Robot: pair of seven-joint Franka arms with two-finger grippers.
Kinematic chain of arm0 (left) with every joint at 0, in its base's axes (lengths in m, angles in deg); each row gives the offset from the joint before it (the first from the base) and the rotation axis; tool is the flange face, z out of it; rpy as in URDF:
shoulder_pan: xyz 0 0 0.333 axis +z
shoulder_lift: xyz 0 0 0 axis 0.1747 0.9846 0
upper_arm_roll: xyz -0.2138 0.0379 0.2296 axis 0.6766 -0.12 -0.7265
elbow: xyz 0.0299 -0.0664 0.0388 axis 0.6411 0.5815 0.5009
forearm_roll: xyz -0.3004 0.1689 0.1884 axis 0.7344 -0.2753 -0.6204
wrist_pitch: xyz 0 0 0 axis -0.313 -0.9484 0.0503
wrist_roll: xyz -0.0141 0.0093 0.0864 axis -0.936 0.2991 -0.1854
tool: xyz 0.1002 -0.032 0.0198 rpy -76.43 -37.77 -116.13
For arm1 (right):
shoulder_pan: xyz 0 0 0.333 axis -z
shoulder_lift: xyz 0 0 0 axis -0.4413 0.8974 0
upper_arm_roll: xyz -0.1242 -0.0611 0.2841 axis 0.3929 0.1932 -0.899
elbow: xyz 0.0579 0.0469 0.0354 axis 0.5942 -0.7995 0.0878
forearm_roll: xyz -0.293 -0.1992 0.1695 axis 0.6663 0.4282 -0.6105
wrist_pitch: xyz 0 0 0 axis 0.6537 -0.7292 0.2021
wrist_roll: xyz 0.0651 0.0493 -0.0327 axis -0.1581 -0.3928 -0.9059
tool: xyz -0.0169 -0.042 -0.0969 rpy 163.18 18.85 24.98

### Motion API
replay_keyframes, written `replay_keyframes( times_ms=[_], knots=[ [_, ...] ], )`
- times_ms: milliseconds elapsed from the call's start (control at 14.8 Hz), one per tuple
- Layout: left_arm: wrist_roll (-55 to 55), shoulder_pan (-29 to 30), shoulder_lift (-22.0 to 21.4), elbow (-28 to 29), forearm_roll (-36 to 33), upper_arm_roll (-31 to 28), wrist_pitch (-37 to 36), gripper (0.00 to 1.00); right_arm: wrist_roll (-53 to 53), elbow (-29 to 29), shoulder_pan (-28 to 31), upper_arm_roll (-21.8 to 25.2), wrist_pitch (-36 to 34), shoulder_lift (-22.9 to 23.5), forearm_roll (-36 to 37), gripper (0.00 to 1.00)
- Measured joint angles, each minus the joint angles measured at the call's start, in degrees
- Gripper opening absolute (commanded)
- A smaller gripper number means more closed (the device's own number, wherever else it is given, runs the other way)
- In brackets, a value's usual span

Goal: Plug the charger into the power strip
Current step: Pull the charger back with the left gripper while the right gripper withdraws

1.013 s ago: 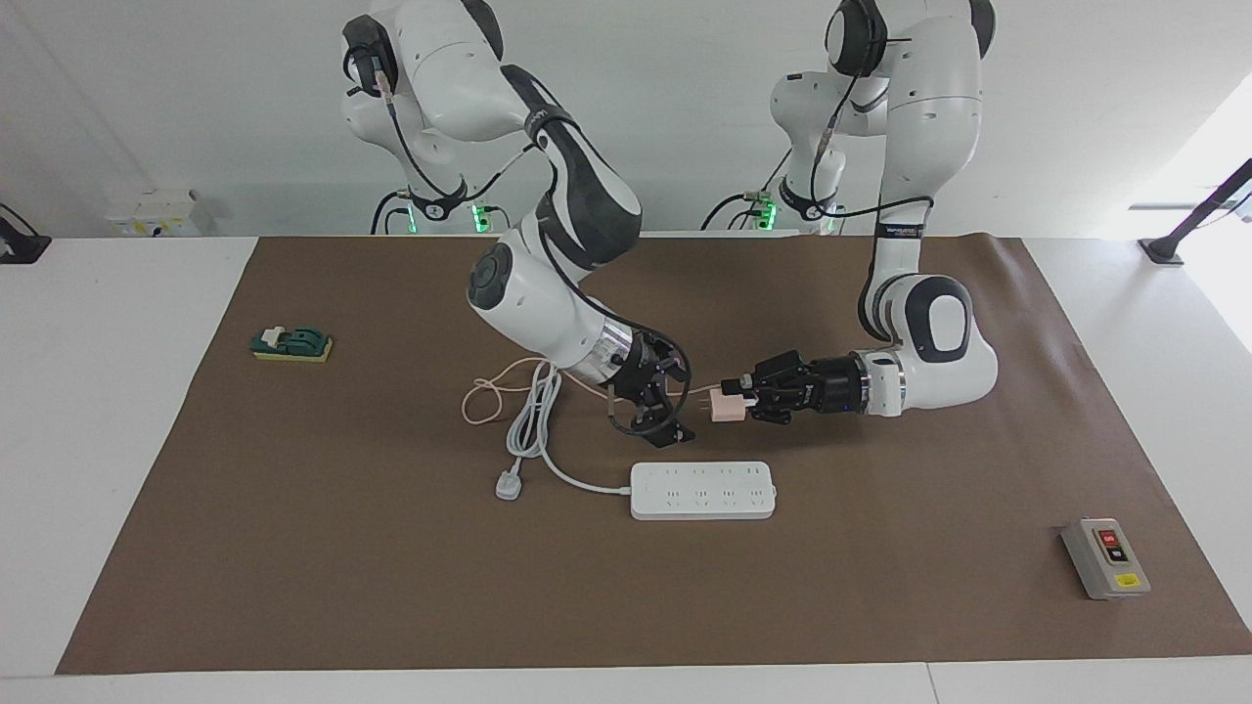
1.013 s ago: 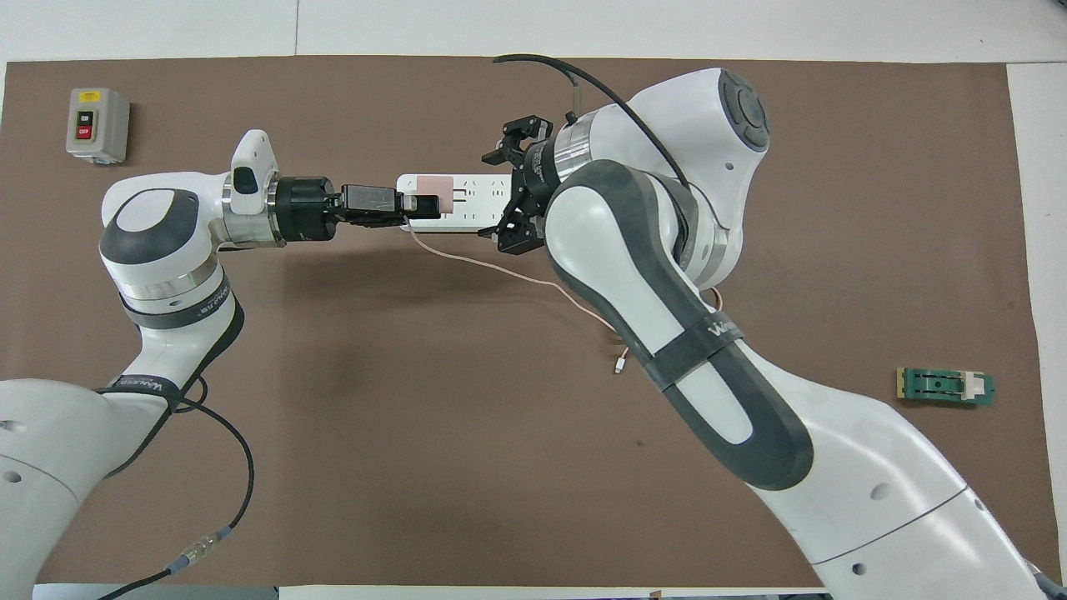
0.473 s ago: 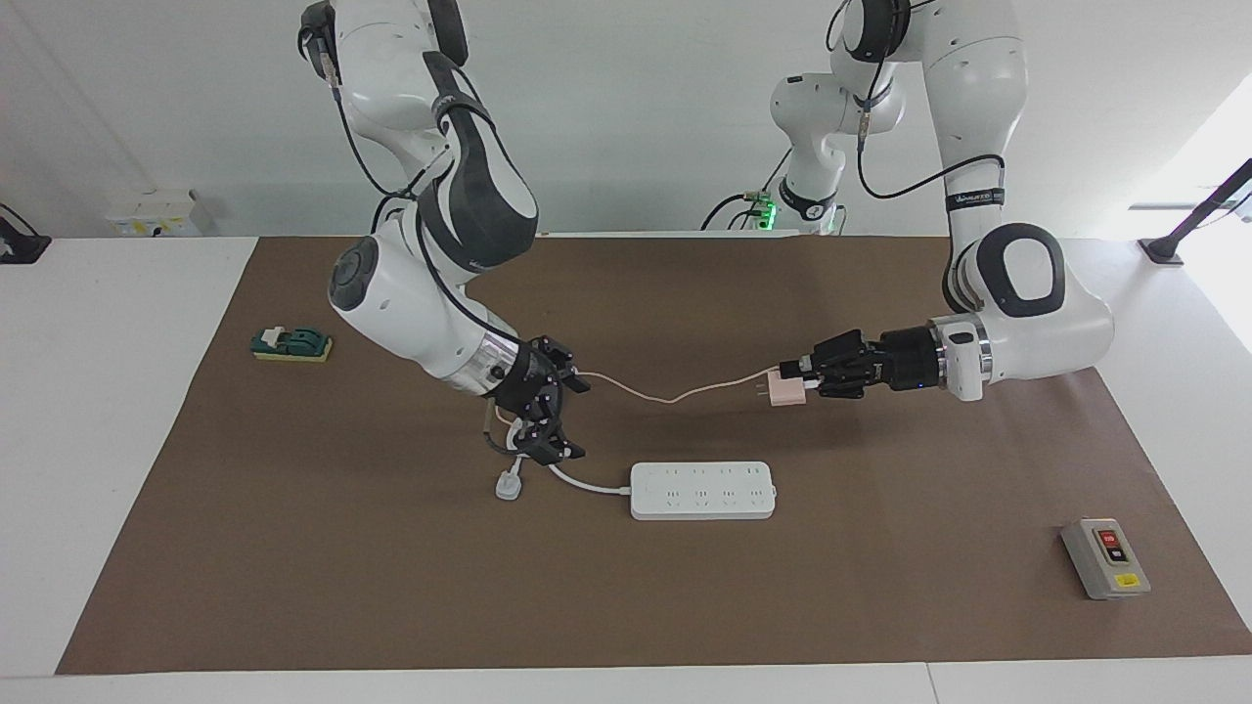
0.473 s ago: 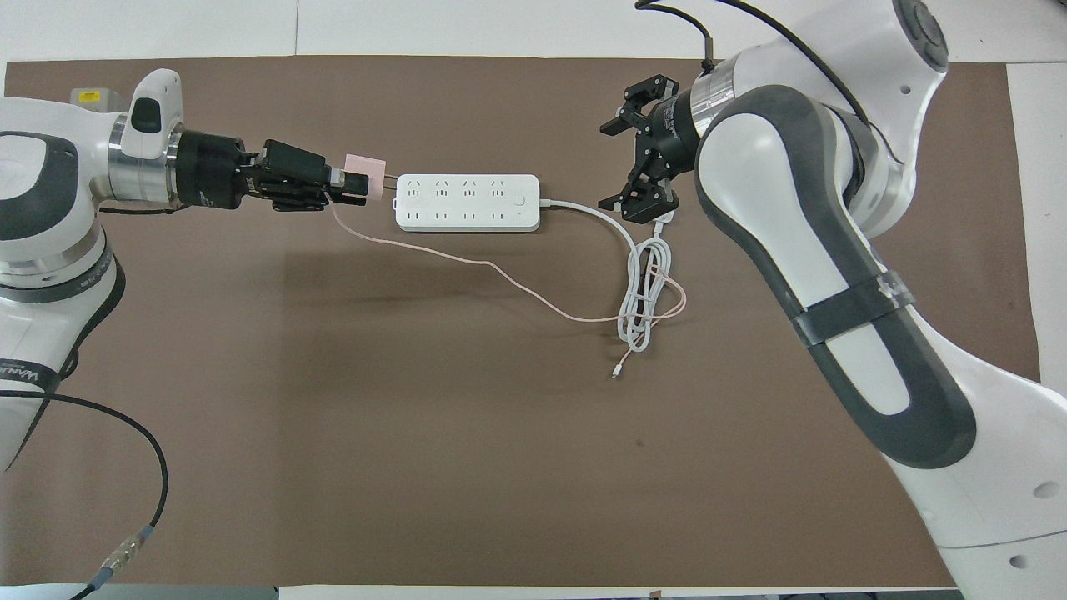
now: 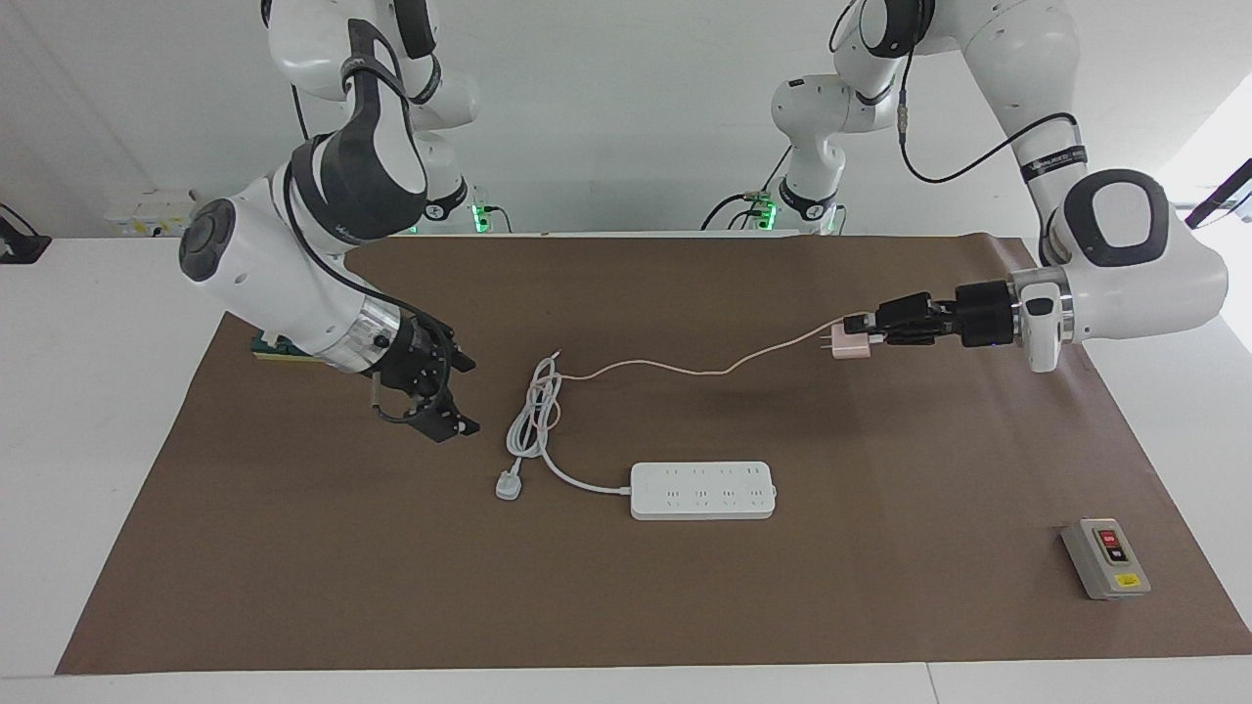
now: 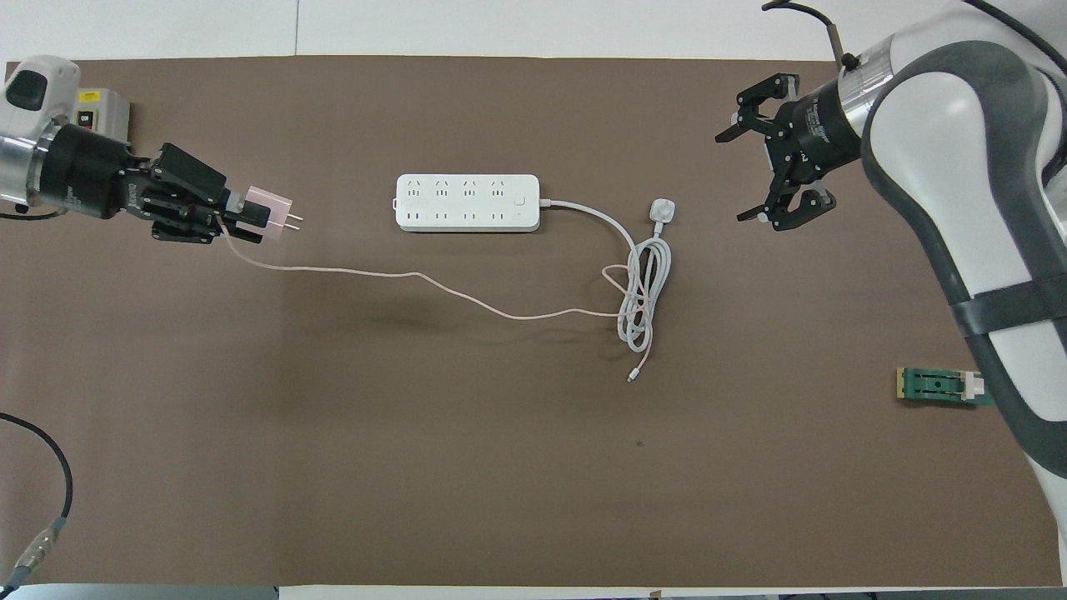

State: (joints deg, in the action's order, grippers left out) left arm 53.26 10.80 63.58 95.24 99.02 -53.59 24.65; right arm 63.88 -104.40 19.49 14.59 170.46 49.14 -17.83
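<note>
The pale pink charger [image 5: 849, 346] [image 6: 268, 208] is held in the air by my left gripper [image 5: 866, 337] [image 6: 242, 218], which is shut on it over the mat toward the left arm's end. Its prongs point sideways toward the right arm's end. Its thin pink cable [image 5: 685, 368] [image 6: 417, 279] trails to the coiled white cord. The white power strip [image 5: 702, 490] [image 6: 467, 202] lies flat mid-table, sockets up. My right gripper [image 5: 435, 396] [image 6: 771, 179] is open and empty above the mat toward the right arm's end.
The strip's thick white cord [image 5: 533, 420] [image 6: 642, 292] lies coiled beside it and ends in a white three-pin plug [image 5: 507, 485] [image 6: 661, 210]. A grey button box [image 5: 1105, 557] [image 6: 100, 112] stands at the left arm's end. A green block [image 6: 942, 386] lies at the right arm's end.
Both arms have drawn apart from the middle. The left gripper carried the charger toward the left arm's end, stretching the cable. The right gripper swung toward the right arm's end, open.
</note>
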Motion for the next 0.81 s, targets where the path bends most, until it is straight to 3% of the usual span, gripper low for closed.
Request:
replay_keyframes(
  times_ms=[338, 608, 810],
  knots=[
    [9.7, -0.3, -0.1, -8.9, -14.7, 0.7, -7.3, 0.0, -21.4, -0.3, 3.1, 0.0, -4.7, -2.0, 7.4, 1.0],
    [9.1, -1.2, -0.8, -13.2, -28.8, 1.6, -10.8, 0.0, -37.7, -0.4, 4.0, 0.0, -5.8, -2.4, 13.2, 1.0],
    [7.5, -2.1, -1.7, -13.9, -34.0, 1.6, -10.3, 0.0, -46.1, -0.4, 4.0, 0.0, -6.7, -2.9, 16.7, 1.0]
  ],
)
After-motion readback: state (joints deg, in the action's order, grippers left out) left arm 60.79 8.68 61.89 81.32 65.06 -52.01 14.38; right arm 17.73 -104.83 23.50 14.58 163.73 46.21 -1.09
